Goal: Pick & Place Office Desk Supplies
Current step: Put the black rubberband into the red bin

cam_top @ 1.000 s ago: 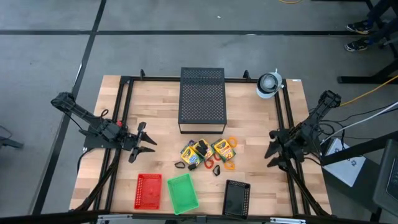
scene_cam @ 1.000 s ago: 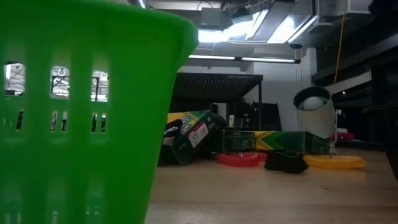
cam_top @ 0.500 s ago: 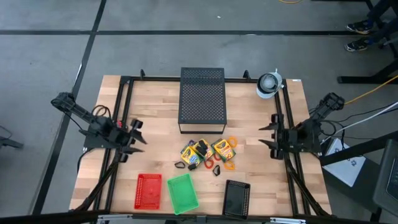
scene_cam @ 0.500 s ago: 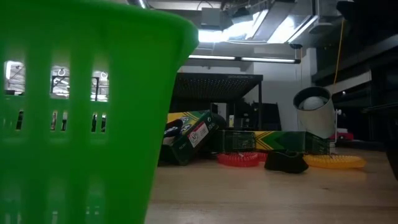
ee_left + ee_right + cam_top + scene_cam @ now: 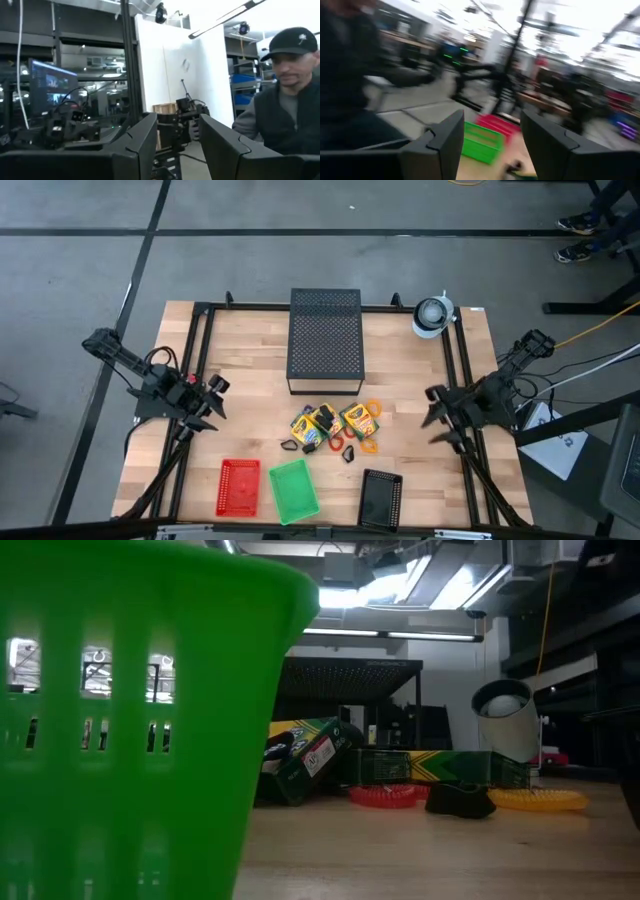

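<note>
Wooden table (image 5: 250,370) carries crayon boxes (image 5: 330,423) centrally; left end effector (image 5: 211,402) and right end effector (image 5: 437,415) flank them, both spread open, empty.

In the low view we see the green basket (image 5: 130,720) cut off by the left and bottom edges, hiding much of the table; the crayon boxes (image 5: 310,760) sit partly behind it. Our right wrist view is motion-blurred, but the green and red baskets can still be made out
</note>
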You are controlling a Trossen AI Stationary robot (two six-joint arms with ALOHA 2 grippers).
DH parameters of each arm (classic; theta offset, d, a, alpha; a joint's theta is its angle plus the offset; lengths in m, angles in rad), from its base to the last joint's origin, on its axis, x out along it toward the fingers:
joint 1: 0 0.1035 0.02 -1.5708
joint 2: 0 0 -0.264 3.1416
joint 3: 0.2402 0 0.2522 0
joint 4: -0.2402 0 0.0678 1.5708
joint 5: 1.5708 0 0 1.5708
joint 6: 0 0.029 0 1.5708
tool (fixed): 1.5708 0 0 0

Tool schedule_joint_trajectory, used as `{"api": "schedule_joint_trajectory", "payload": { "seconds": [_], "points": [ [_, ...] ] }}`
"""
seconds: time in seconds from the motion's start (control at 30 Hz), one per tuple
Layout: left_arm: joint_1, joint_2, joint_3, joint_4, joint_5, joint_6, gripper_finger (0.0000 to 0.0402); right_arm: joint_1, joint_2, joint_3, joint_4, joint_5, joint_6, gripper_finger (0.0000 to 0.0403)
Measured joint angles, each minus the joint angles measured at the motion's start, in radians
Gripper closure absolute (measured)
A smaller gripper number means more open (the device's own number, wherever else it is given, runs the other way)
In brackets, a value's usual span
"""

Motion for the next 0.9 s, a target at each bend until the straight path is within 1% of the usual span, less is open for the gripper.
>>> {"api": "schedule_joint_trajectory", "payload": {
  "seconds": [0.07, 0.13, 0.2, 0.27, 0.33, 0.63, 0.77, 0.9],
  "points": [
    [0.000, 0.005, 0.000, -0.004, -0.065, -0.026, 0.0258, 0.000, 0.000, 0.000, 0.000, -0.095, 0.020, 0.0207],
    [0.000, 0.008, 0.000, -0.007, -0.165, -0.030, 0.0258, 0.000, 0.000, 0.000, 0.000, -0.184, 0.050, 0.0207],
    [0.000, 0.007, 0.000, -0.008, -0.275, -0.027, 0.0258, 0.000, 0.000, 0.000, 0.000, -0.239, 0.056, 0.0207],
    [0.001, 0.008, 0.000, -0.024, -0.342, -0.047, 0.0258, 0.000, 0.000, 0.000, 0.000, -0.267, 0.051, 0.0207],
    [0.000, 0.009, 0.000, -0.044, -0.361, -0.068, 0.0258, 0.000, 0.000, 0.000, 0.000, -0.269, 0.051, 0.0207],
    [0.000, 0.009, 0.000, -0.061, -0.375, -0.133, 0.0258, 0.000, 0.000, 0.000, 0.002, -0.252, 0.051, 0.0207],
    [0.000, 0.014, 0.000, -0.059, -0.375, -0.163, 0.0258, 0.000, 0.000, 0.000, 0.061, -0.201, 0.051, 0.0207],
    [0.000, 0.033, 0.000, -0.060, -0.379, -0.191, 0.0258, 0.000, 0.000, 0.000, 0.095, -0.195, 0.045, 0.0207]
  ]
}}
